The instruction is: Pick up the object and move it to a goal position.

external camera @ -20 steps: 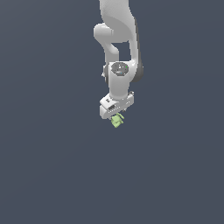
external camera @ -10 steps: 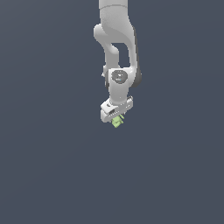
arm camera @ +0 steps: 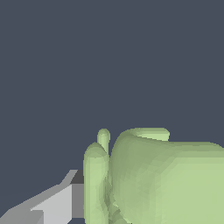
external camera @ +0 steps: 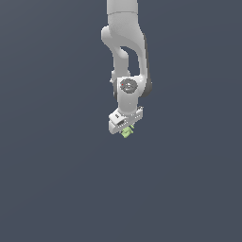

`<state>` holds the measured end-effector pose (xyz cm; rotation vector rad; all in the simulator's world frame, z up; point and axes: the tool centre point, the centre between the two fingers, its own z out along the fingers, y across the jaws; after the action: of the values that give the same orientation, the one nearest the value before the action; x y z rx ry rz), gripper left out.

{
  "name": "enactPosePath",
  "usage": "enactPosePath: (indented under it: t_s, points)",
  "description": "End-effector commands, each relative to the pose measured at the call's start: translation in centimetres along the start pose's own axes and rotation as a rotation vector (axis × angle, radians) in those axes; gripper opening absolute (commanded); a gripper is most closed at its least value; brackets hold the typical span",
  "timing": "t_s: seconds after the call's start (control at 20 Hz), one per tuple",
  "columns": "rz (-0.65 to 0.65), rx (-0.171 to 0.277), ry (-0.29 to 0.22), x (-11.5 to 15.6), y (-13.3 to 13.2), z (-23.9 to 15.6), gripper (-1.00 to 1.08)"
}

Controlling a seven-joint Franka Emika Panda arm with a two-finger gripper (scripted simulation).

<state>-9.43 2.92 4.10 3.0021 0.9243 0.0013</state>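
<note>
The object [external camera: 126, 133] is a small light-green lumpy item. It pokes out just below my white gripper [external camera: 125, 129] in the middle of the exterior view. The gripper is shut on it, and the arm hangs down from the top of that view. In the wrist view the object [arm camera: 162, 179] is large and close, with rounded bumps, and it lies against one grey finger [arm camera: 57, 203]. The other finger is hidden behind the object. No goal marker shows in either view.
A plain dark blue-grey background surrounds the arm in both views. No other objects, containers or edges show.
The arm has moved the gripper slightly downward in the exterior view. The gripper is now down around the object.
</note>
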Motion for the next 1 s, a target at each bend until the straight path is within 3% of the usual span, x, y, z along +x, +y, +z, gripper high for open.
enactPosePath:
  t_s: [0.0,0.5,0.95]
  points:
    - [-0.001,0.001,-0.001,0.0,-0.1,0.1,-1.00]
    - [-0.003,-0.007,0.012,0.2,0.5,-0.2,-1.00]
    - [-0.025,-0.072,0.128,1.9,4.9,-2.4,-1.00]
